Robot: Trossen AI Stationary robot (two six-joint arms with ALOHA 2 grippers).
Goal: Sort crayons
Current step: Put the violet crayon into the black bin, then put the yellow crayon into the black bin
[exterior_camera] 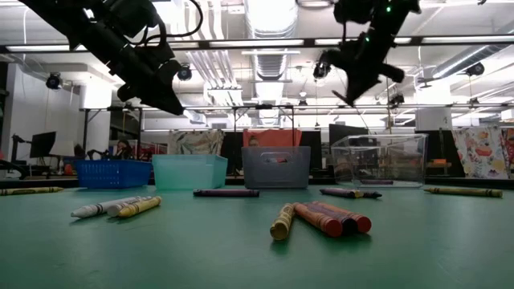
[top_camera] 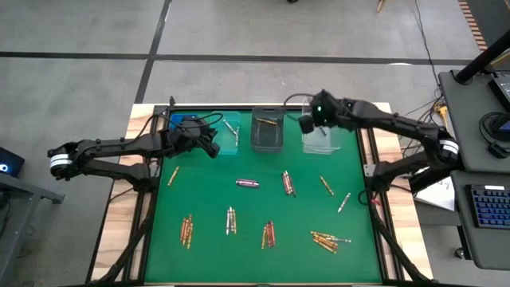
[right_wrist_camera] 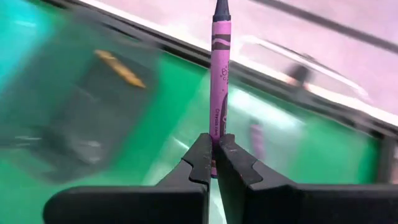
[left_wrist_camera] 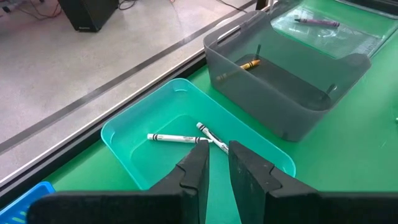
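Right gripper pinches one purple crayon upright. In the high view it hangs at the clear bin's near-left edge, while the left gripper hovers beside the teal bin. Low view: four bins stand in a row, the clear bin rightmost. Left wrist view: left gripper, fingers slightly parted and empty, above the teal bin holding two silver-grey crayons; the grey bin, left of the clear bin, holds one gold-orange crayon.
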